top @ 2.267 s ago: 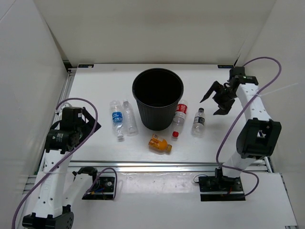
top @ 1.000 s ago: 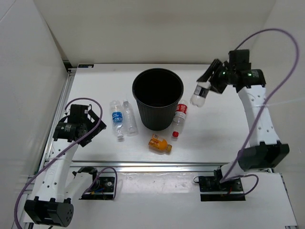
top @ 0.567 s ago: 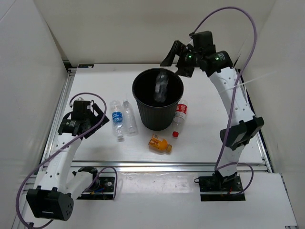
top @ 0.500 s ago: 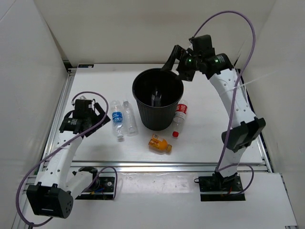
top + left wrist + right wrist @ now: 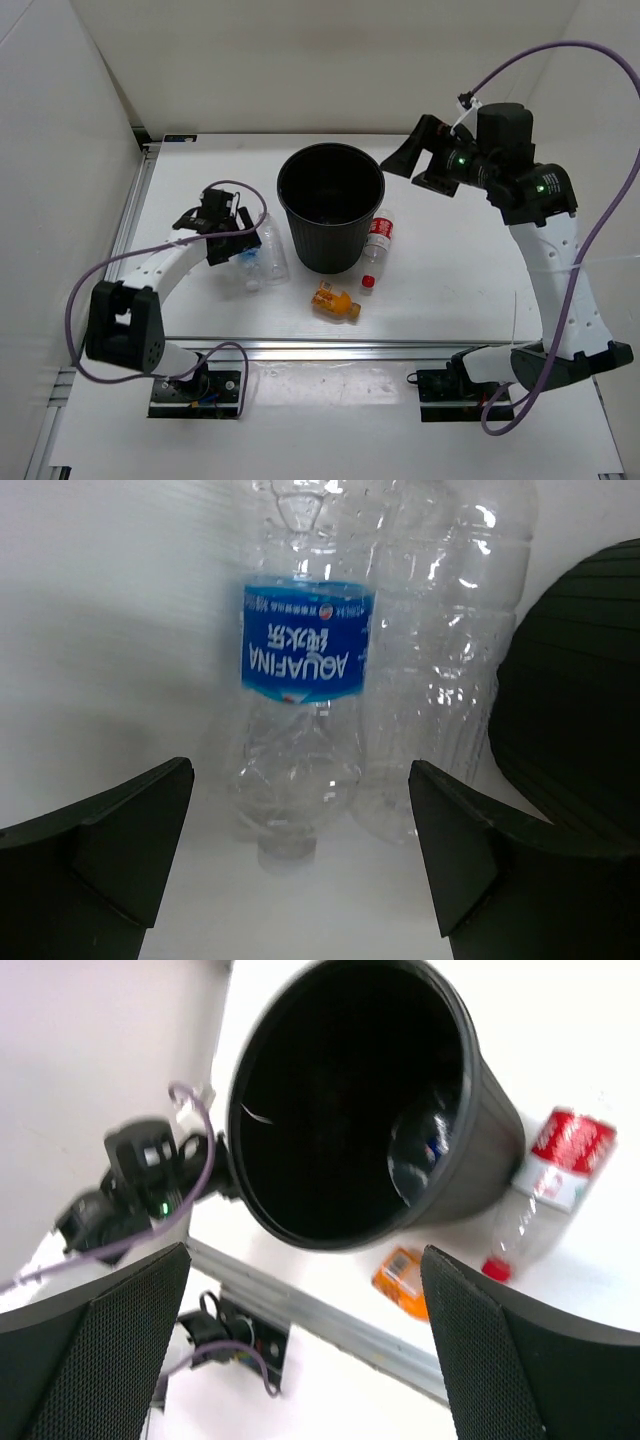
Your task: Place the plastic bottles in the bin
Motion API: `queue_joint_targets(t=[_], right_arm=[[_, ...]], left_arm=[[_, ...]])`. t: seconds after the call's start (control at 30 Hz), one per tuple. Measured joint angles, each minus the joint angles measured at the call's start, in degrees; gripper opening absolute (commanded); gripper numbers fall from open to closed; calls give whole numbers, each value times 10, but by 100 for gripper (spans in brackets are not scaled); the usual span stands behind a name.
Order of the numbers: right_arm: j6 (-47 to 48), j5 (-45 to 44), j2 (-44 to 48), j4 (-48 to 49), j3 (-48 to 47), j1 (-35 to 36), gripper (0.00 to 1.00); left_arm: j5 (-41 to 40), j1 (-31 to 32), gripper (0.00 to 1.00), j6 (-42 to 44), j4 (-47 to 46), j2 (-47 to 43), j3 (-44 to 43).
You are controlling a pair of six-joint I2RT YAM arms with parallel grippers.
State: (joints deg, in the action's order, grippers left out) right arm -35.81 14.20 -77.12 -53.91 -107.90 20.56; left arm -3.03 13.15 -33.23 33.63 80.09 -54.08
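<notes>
The black bin point(image 5: 326, 250) stands mid-table. Inside it, the right wrist view shows one clear bottle point(image 5: 424, 1146) against the bin's wall point(image 5: 492, 1156). My right gripper point(image 5: 415, 168) hangs open and empty, raised to the right of the rim. Left of the bin lie a blue-label bottle point(image 5: 305, 670) and a plain clear bottle point(image 5: 440, 680), side by side. My left gripper point(image 5: 300, 870) is open just short of the blue-label bottle's cap end, fingers point(image 5: 120, 850) apart from it. A red-label bottle point(image 5: 377, 240) and a short orange bottle point(image 5: 336, 302) lie on the table by the bin.
White walls close in the table at the back and on both sides. A metal rail point(image 5: 340, 350) runs along the near edge. The bin's side point(image 5: 580, 700) is close to the right of the left gripper.
My right gripper carried the dark-capped bottle over the bin and opened; the bottle dropped in and the arm drew back right. My left arm swung in to the blue-label bottle.
</notes>
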Motion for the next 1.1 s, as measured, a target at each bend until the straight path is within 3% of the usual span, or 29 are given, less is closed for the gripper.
queue_joint_targets(t=[0.17, 0.5, 0.6, 0.8, 0.93, 1.1], right_arm=[[5, 12, 26, -11, 63, -18, 100], [35, 38, 86, -36, 106, -91, 100], [42, 52, 89, -39, 112, -110, 100], [47, 77, 69, -45, 112, -122, 100], [45, 90, 58, -45, 112, -122, 100], [44, 98, 57, -45, 112, -124, 100]], left_arm=[[-11, 6, 100, 5, -23, 78, -27], [-14, 5, 75, 6, -32, 158, -49], [-14, 5, 58, 7, -33, 160, -49], [-31, 5, 55, -6, 3, 131, -59], [-77, 5, 55, -20, 82, 77, -154], [-108, 8, 57, -28, 93, 9, -372]])
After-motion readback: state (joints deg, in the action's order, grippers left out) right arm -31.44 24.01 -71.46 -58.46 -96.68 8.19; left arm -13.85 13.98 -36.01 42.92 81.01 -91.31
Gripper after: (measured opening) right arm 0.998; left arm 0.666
